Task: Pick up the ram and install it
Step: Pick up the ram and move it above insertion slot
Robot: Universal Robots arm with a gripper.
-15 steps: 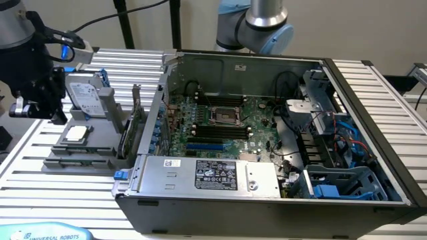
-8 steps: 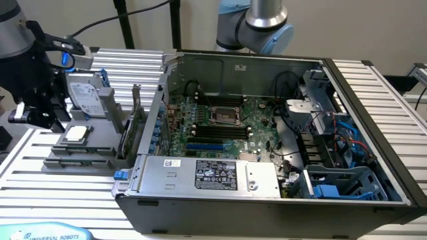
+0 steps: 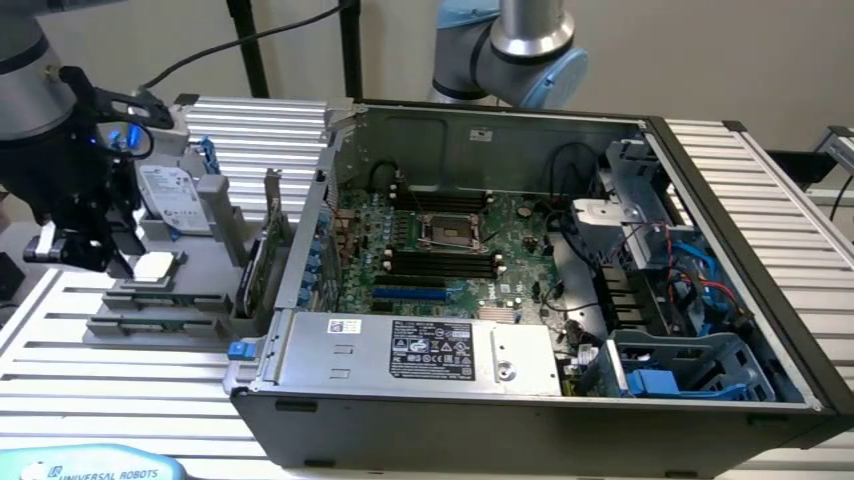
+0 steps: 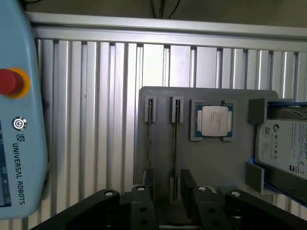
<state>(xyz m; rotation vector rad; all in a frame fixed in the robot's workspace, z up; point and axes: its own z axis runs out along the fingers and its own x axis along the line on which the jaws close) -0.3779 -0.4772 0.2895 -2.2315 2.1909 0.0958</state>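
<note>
A shiny table (image 3: 747,180) with long ridges holds a big open computer box (image 3: 534,400) and a gray tray (image 4: 211,163). The pincer (image 4: 169,183) hangs low over the tray. Its two fingers (image 4: 188,178) are partway open and hold nothing. The ram (image 4: 175,143), a thin dark stick, stands on its edge in a tray slot. Its near end sits lower than the fingers. A second stick (image 4: 150,143) sits just beside it. A square silver chip (image 4: 214,120) lies a bit farther from the pincer. The computer box is well away from the pincer.
</note>
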